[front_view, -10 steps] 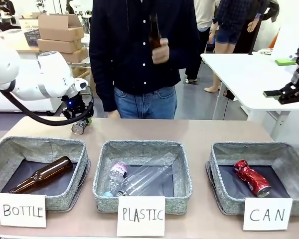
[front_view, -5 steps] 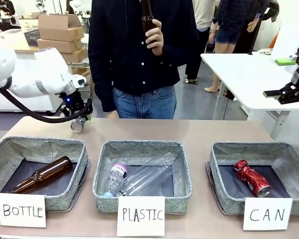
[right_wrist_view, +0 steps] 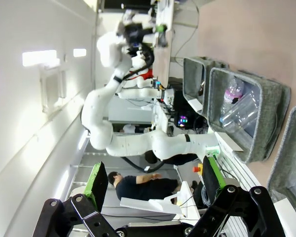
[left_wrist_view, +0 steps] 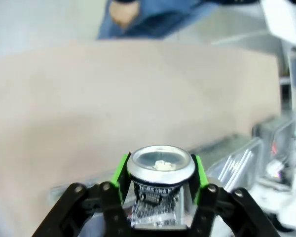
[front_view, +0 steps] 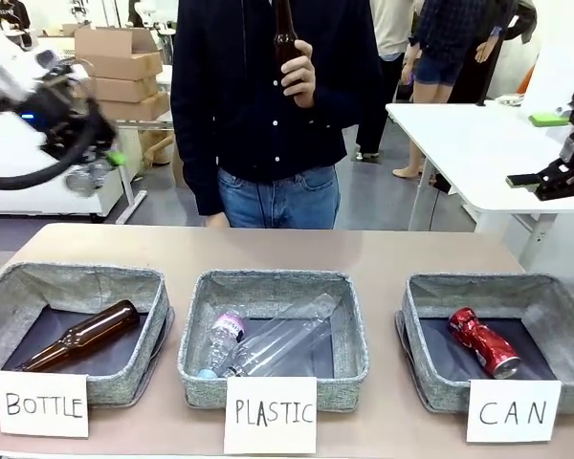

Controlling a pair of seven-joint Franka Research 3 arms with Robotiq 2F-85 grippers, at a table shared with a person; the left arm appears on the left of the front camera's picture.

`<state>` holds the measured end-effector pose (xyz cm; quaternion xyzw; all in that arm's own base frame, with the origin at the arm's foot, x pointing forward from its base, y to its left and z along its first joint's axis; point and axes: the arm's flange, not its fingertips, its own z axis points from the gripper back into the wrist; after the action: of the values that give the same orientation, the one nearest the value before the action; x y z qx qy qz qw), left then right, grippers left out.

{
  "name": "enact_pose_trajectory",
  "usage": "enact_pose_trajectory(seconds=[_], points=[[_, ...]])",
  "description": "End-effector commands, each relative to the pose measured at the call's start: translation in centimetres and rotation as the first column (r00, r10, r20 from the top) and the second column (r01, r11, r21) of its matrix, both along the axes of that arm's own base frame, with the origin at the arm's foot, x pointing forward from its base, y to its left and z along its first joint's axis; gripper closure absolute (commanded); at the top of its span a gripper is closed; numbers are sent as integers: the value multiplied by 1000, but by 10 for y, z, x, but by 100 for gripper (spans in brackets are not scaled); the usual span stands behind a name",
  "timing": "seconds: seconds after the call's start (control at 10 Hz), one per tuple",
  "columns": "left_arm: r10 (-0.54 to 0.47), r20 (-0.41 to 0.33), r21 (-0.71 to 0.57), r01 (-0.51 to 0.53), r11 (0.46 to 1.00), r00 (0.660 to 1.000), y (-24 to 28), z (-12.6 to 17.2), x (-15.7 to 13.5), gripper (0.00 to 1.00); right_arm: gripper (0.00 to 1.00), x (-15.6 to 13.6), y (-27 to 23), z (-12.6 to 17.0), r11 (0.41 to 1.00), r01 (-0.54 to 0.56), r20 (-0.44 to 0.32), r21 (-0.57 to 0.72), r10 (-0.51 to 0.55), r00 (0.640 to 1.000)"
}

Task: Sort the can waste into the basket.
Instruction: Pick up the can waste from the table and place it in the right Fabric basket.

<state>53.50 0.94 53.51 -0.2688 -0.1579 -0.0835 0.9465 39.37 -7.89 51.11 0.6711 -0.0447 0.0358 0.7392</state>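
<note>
So, left tool: was clamped on a drink can, one green pad on each side of its body.
Held can: silver top toward the wrist camera, dark print on its side; it hung in the air, above bench height and well to the left of the CAN basket. The front view blurred it.
CAN basket: grey woven, dark-lined, stood at the right end of the bench, with a white card lettered CAN propped against its near wall.
Red can: dented, lay on its side inside the CAN basket, on the lining.
Right tool: jaws stood wide apart with nothing between the pads; it hung above and beyond the CAN basket's far right corner.
PLASTIC basket: stood just left of the CAN basket and held clear plastic bottles.
BOTTLE basket: stood farther left of the CAN basket, past the PLASTIC one, with a brown bottle lying in it.
Person: stood across the bench, beyond and left of the CAN basket; one hand held another brown glass bottle upright at chest height.
</note>
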Motion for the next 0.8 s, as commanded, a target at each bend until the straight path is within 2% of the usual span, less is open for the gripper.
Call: enact_pose_trajectory(seconds=[0.0,0.1,0.2,0.3,0.4,0.6,0.7], points=[[-153,54,-45,155,987,987,20,-12,-98,100,0,0,0,1,1000,-3,20,-7,3,1000],[-203,136,-92,216,972,970,29,-13,-134,100,0,0,0,1,1000,-3,20,-7,3,1000],[-263,171,-145,288,946,950,30,-19,-149,100,0,0,0,1,1000,-3,20,-7,3,1000],[-216,173,-159,244,957,961,28,-28,-148,96,0,0,0,1,1000,-3,20,-7,3,1000],[-213,120,-96,224,970,970,30,-9,-140,96,0,0,0,1,1000,-3,20,-7,3,1000],[-213,120,-96,224,970,970,30,-9,-140,96,0,0,0,1,1000,-3,20,-7,3,1000],[-232,145,-119,250,961,962,31,-19,-156,43,0,0,0,0,1000,0,0,0,0,1000]])
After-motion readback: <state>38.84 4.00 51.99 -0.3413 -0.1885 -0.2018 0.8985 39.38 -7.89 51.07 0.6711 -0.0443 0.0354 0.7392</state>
